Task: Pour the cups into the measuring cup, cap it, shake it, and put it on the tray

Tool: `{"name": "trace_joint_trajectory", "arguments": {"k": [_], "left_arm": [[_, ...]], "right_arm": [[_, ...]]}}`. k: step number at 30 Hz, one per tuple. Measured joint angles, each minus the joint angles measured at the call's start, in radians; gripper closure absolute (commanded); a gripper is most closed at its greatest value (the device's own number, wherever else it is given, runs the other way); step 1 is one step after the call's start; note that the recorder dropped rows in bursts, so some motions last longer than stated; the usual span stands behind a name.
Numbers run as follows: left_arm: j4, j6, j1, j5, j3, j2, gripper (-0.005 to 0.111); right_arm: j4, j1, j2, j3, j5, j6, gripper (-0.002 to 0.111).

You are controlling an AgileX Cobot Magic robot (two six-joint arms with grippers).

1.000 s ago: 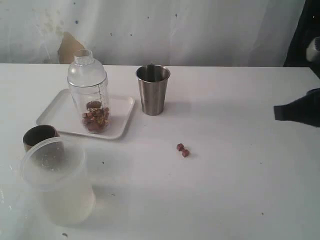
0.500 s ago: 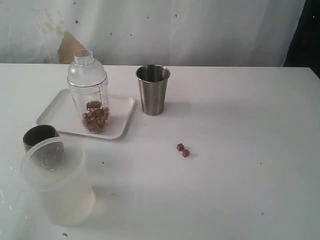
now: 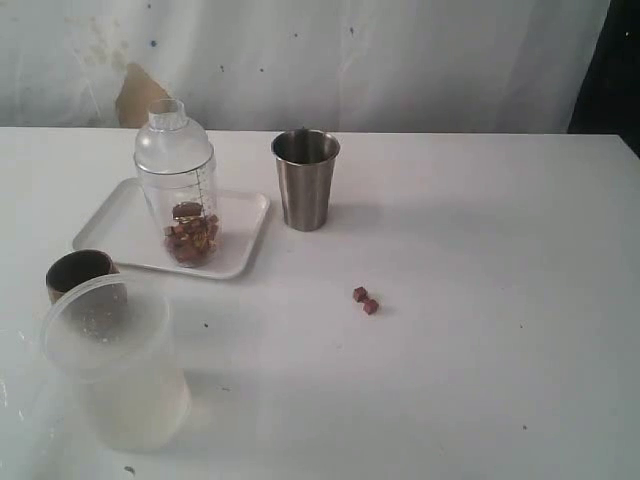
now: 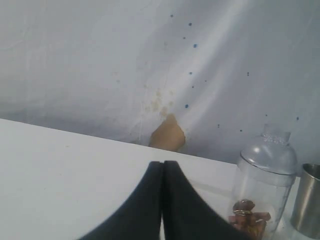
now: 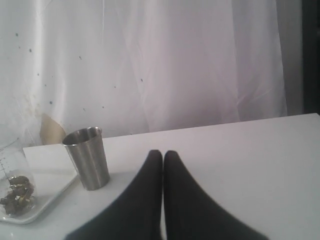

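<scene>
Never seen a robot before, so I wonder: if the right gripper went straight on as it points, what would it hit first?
Likely the white curtain: the shut right gripper points over bare table toward it. The steel tumbler stands off to one side, though depth is unclear.

A wide, cloudy plastic tub (image 3: 115, 365) stands open at the near left of a white table (image 3: 480, 250). Two small reddish-brown bits (image 3: 365, 300) lie side by side near the middle, well apart from the tub. Behind, a white sheet (image 3: 400, 60) speckled with dark dots shows a tan patch (image 3: 135, 97) at far left.
</scene>
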Motion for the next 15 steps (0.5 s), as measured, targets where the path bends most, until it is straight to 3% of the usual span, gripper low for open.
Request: {"name": "trace_joint_trajectory", "arguments": {"k": [15], "left_arm": [[0.000, 0.000, 0.000, 0.001, 0.000, 0.000, 0.107]], "right_arm": [[0.000, 0.000, -0.003, 0.014, -0.003, 0.006, 0.108]]}}
